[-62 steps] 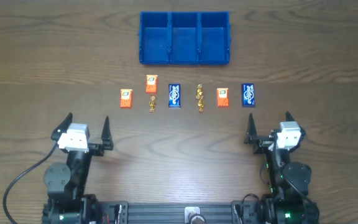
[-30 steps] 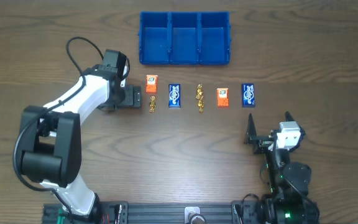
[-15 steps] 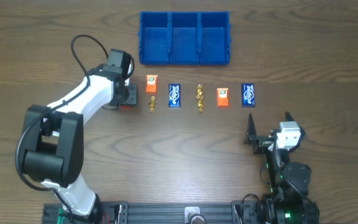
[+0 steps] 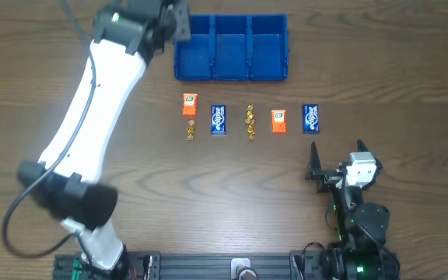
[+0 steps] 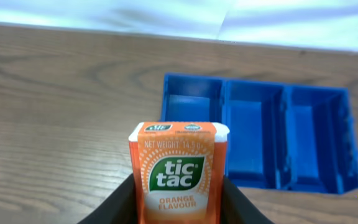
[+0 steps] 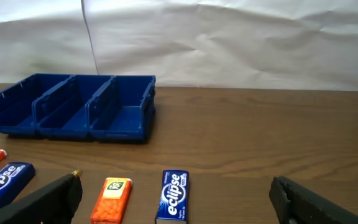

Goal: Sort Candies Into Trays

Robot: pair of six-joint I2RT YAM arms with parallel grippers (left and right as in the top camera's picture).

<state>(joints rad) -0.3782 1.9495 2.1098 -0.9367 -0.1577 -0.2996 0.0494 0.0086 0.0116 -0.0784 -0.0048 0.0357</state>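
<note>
Left gripper (image 5: 179,210): pinching an orange candy box (image 5: 179,165) by its two narrow sides. The box stands upright with its label toward the wrist camera.

The held box is raised off the wooden table (image 4: 411,70), near the left end of the blue tray (image 4: 231,75). In the left wrist view the tray's left compartment (image 5: 191,107) sits just beyond the top of the box. Cannot tell whether the box is over the tray's rim or short of it.

Tray: three compartments side by side, long axis running across the table.

Loose candies lie flat in a rough row on the arm-base side of the tray, apart from it:
- second orange box (image 4: 190,104), opposite the tray's left compartment and nearest the tray
- gold sweet (image 4: 191,130), just beyond that box, farther from the tray
- blue pack (image 4: 218,119), opposite the divider between the left and middle compartments
- pair of gold sweets (image 4: 250,124), one behind the other, opposite the middle-right divider
- third orange box (image 4: 278,121), opposite the tray's right compartment
- second blue pack (image 4: 311,118), past the tray's right end

Right gripper (image 4: 337,155): fingers spread wide with nothing between them. It sits low near its base, farther from the tray than the row and off toward the tray's right end.
</note>
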